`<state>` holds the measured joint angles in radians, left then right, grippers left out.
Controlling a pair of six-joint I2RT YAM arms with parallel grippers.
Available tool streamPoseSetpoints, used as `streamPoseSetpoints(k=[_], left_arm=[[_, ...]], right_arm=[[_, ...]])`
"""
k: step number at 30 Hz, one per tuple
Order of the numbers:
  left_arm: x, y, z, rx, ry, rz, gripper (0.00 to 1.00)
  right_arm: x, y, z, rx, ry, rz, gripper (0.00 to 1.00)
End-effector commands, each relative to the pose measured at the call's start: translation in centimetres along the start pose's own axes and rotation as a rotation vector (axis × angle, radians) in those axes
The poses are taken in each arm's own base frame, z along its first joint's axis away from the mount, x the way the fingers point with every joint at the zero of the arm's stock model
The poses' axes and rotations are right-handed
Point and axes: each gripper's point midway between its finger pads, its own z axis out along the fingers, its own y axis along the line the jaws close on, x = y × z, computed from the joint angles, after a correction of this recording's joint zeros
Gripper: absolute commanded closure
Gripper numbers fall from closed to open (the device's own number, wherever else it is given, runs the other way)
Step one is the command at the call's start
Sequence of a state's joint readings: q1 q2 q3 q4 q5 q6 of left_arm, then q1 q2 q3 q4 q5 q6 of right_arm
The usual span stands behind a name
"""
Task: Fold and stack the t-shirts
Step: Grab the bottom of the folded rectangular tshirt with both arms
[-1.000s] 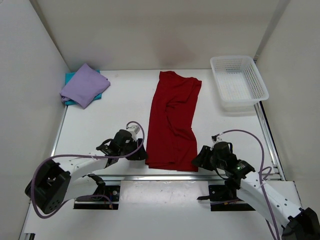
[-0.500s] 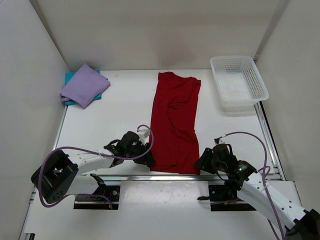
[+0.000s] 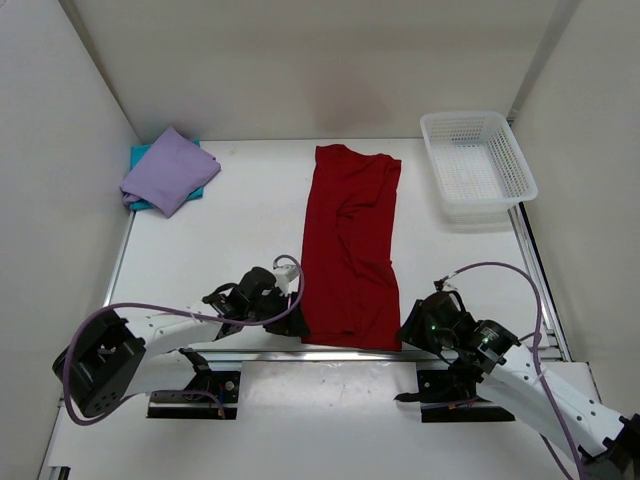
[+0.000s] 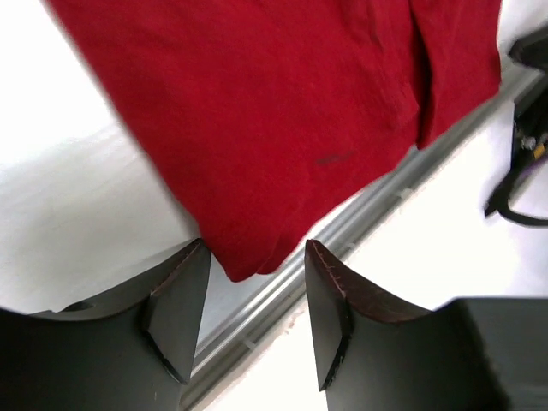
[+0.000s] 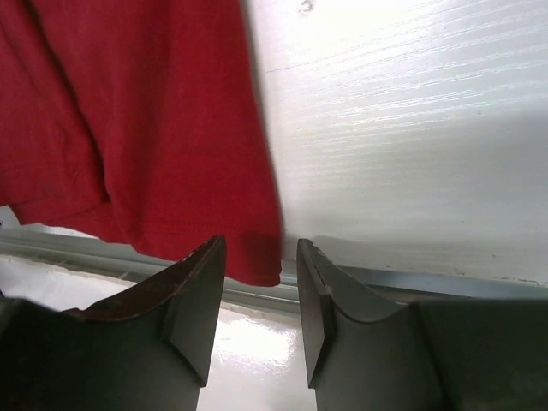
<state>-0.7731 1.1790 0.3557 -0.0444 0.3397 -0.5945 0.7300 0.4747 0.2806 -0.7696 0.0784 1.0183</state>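
Observation:
The dark red t-shirt (image 3: 348,250) lies flat and lengthways in the middle of the table, folded into a long strip, its hem at the near edge. My left gripper (image 3: 292,312) is open at the hem's left corner (image 4: 248,257), which sits just ahead of the open jaws. My right gripper (image 3: 408,328) is open at the hem's right corner (image 5: 257,261), which lies between the fingertips. The pale lavender t-shirt (image 3: 168,170) lies folded on the teal t-shirt (image 3: 142,156) at the far left corner.
A white mesh basket (image 3: 476,165) stands at the far right. A metal rail (image 3: 330,354) runs along the table's near edge just under the hem. White walls close in the left, back and right sides.
Both grippers have shifted slightly right at the hem's two near corners. The left one slid right to the left corner. The red shirt has barely shifted.

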Motion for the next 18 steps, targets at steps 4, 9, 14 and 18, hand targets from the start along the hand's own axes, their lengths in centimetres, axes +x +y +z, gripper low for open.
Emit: streamPoseSetpoints(k=[4,9,14,18], left_arm=[[4.0,0.7,0.5,-0.009,0.133,-0.010,0.45],[3.7,-0.1,0.5,0.041,0.121,-0.021,0.83],[3.3,-0.6,-1.3,0.082,0.090,-0.067,1.00],[3.6,-0.6,-3.6,0.101,0.061,-0.111,1.00]], right_arm=[[0.8,0.7,1.6,-0.059,0.058,0.037,0.66],[0.6,2.2,1.4,-0.134,0.054,0.051,0.98],[1.7,3.8,-0.6,-0.197,0.124,0.022,0.99],[2.9,5.3,-3.7,-0.259,0.149,0.001,1.00]])
